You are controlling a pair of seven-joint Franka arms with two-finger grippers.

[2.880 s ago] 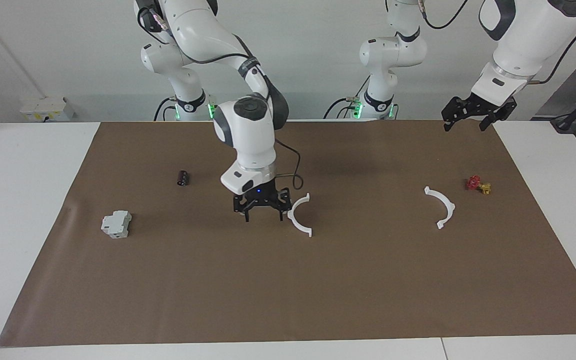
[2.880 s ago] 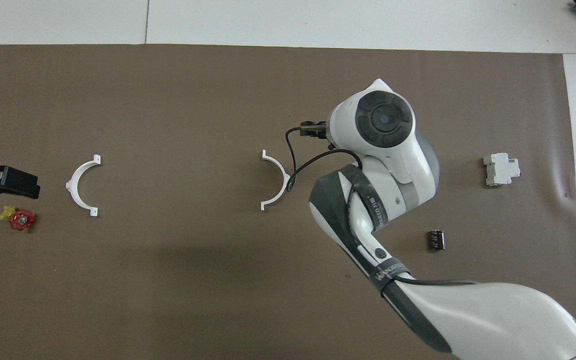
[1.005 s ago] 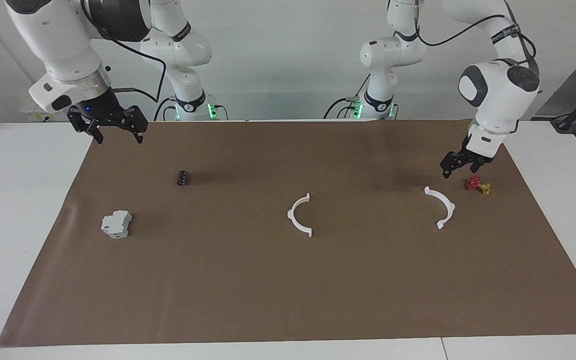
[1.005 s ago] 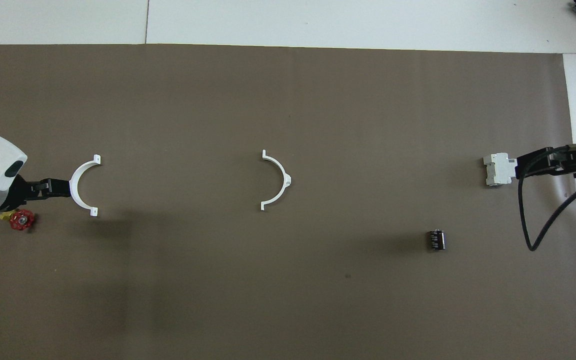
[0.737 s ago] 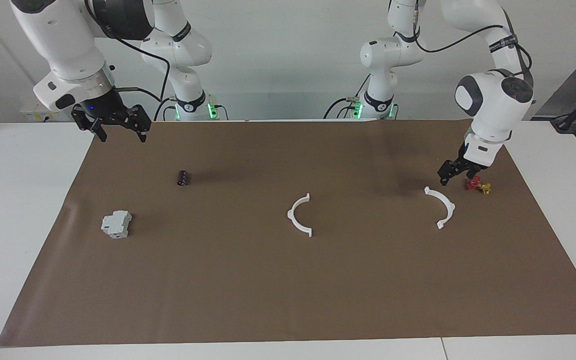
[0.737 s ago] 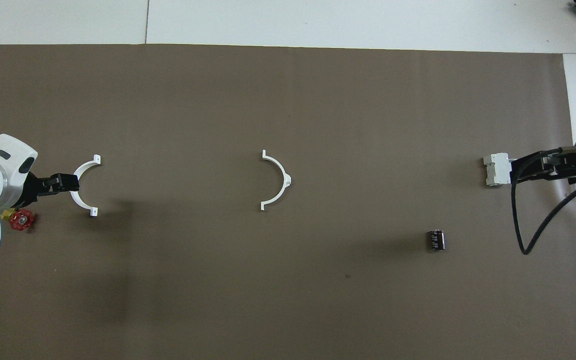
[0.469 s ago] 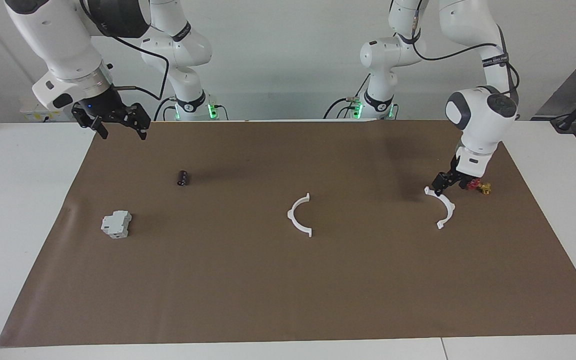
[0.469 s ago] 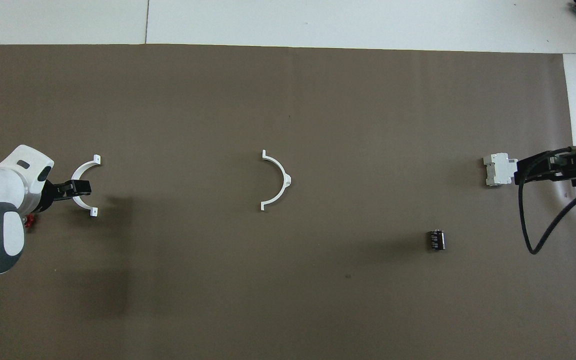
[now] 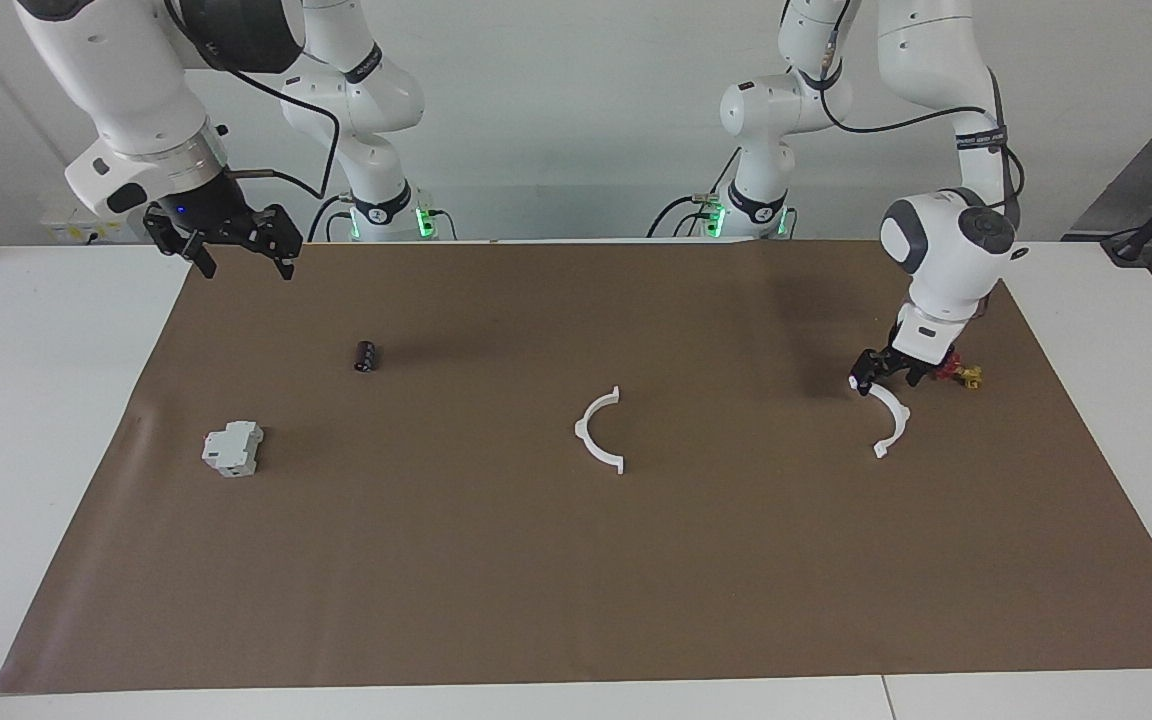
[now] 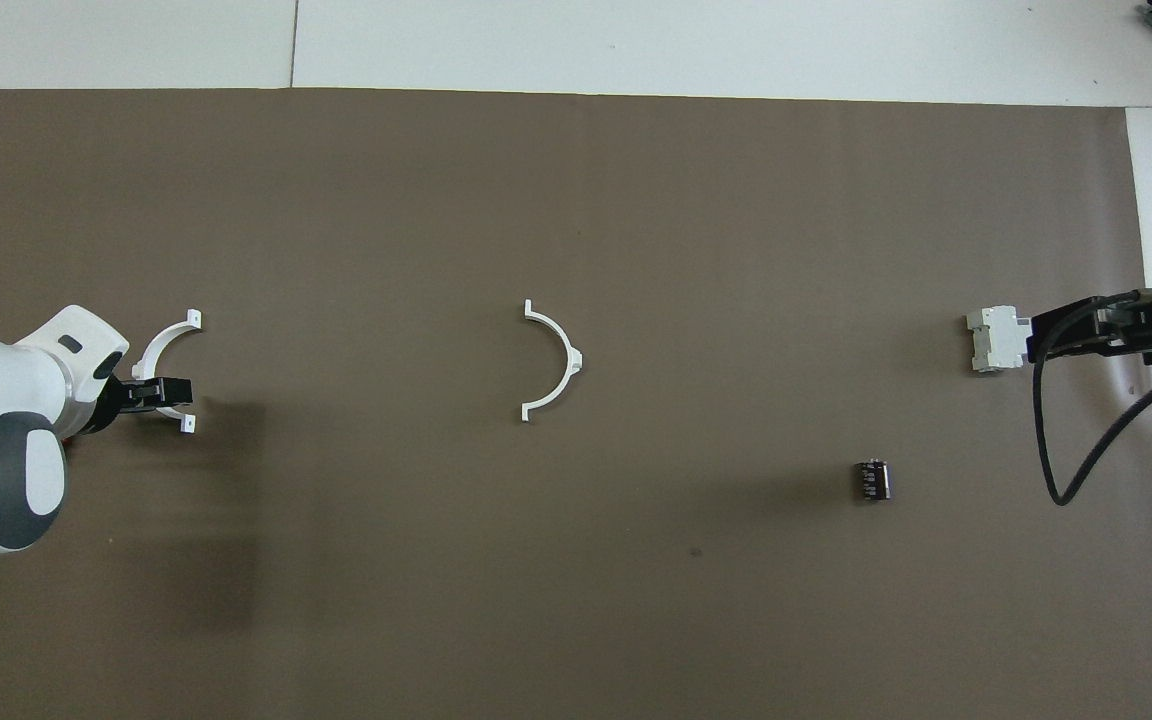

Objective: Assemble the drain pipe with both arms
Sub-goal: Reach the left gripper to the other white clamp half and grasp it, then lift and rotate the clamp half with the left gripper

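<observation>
While both half-rings lie well apart on the tabletop (image 9: 1086, 330), nothing is joined: my left gripper (image 9: 881, 372) is over the outer half-ring (image 9: 891, 415), grip state unclear; my right gripper (image 9: 233, 245) waits, released; the middle half-ring (image 9: 596, 430) lies untouched.

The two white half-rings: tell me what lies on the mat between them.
Nothing: in both views only bare brown mat separates the middle half-ring from the half-ring under the left gripper.
</observation>
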